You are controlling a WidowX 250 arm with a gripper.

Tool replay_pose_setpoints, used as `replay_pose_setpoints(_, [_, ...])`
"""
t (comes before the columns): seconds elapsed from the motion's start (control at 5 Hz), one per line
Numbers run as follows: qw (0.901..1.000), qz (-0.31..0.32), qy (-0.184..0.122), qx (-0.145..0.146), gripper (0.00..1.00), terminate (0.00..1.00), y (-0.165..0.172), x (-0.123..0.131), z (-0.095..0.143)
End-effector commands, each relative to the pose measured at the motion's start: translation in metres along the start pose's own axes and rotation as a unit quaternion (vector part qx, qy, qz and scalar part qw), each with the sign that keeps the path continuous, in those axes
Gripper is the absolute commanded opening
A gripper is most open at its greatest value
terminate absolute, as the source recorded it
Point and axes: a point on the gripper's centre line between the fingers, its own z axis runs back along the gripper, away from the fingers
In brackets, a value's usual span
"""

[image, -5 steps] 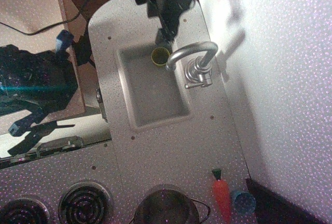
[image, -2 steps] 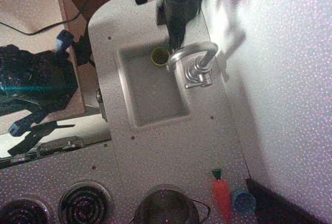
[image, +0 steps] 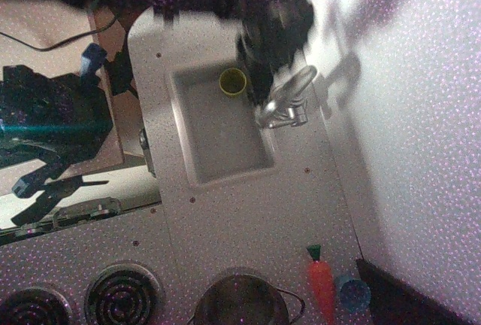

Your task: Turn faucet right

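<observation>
The silver faucet [image: 288, 98] stands on the counter at the right rim of the sink [image: 197, 161]. Its spout looks short and points down and to the left, with its tip at the basin's right edge. My gripper [image: 264, 69] is a dark, blurred shape coming from the top of the view, right against the left side of the spout. The blur hides whether its fingers are open or shut.
A yellow-green cup [image: 233, 81] sits in the far end of the sink. A toy carrot [image: 322, 283] and a blue cup [image: 353, 293] lie at the bottom right by the wall. A pot [image: 240, 304] and stove burners [image: 123, 295] are along the bottom edge.
My arm has moved down and to the right onto the faucet. The spout, which arched left over the sink, has swung a little down the view, toward the near end of the sink.
</observation>
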Motion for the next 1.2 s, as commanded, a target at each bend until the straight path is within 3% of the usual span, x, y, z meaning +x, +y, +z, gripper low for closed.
replay_pose_setpoints(0.0, [0.9993,0.003,-0.024,-0.028,1.0,0.0,-0.021,0.007,0.016])
replay_pose_setpoints(0.6, [0.9995,-0.018,0.003,-0.024,1.0,0.0,-0.047,-0.001,0.008])
replay_pose_setpoints(0.8, [0.9892,-0.041,-0.043,-0.134,1.0,0.0,-0.052,-0.005,0.0])
replay_pose_setpoints(1.0, [0.9626,-0.038,-0.118,-0.241,1.0,0.0,-0.058,0.014,0.002])
